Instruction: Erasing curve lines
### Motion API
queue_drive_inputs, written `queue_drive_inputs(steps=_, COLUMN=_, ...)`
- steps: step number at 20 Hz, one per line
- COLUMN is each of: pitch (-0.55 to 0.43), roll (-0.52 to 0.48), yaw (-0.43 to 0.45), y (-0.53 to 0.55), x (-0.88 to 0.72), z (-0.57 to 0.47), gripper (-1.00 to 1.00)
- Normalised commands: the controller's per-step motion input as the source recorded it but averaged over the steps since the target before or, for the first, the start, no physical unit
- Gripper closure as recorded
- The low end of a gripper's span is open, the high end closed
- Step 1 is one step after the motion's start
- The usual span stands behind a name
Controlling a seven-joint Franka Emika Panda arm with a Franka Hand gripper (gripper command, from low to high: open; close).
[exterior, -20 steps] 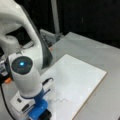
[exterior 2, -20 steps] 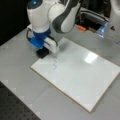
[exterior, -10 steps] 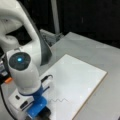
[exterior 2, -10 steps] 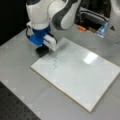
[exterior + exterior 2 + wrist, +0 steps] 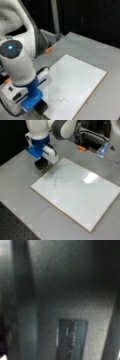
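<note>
Clearly the gripper (image 5: 43, 164) is hovering at the white board's (image 5: 82, 195) near corner, jaws closed on a black block (image 5: 40, 163), just beside the unerased curve lines (image 5: 54, 183), so flat, even pressure is looking advisable.

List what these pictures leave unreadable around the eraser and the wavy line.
- Gripper fingers: hidden in both front views by the arm's white and blue head; its grip on the black block is unseen.
- Block's contact with the whiteboard: its underside is hidden.
- Curve lines: too small to count the humps surely.
- Wrist view: a dark blur.
</note>
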Motion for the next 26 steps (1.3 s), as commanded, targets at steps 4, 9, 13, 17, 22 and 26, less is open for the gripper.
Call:
queue_drive_inputs(steps=4, pitch=-0.100, roll=0.139, yaw=-0.446, y=0.17, x=-0.05, z=0.06, gripper=1.00)
queue_drive_inputs(steps=9, pitch=-0.030, roll=0.112, yaw=-0.333, y=0.29, x=-0.06, z=0.04, gripper=1.00)
queue_drive_inputs(steps=13, pitch=0.007, roll=0.044, yaw=-0.223, y=0.21, x=-0.01, z=0.02, gripper=1.00)
queue_drive_inputs(steps=17, pitch=0.035, roll=0.035, yaw=-0.227, y=-0.04, x=0.05, z=0.05, gripper=1.00)
queue_drive_inputs(steps=22, pitch=0.085, roll=0.027, yaw=-0.229, y=-0.24, x=0.13, z=0.02, gripper=1.00)
queue_drive_inputs(steps=26, pitch=0.062, roll=0.083, yaw=-0.262, y=-0.15, x=0.29, z=-0.05, gripper=1.00)
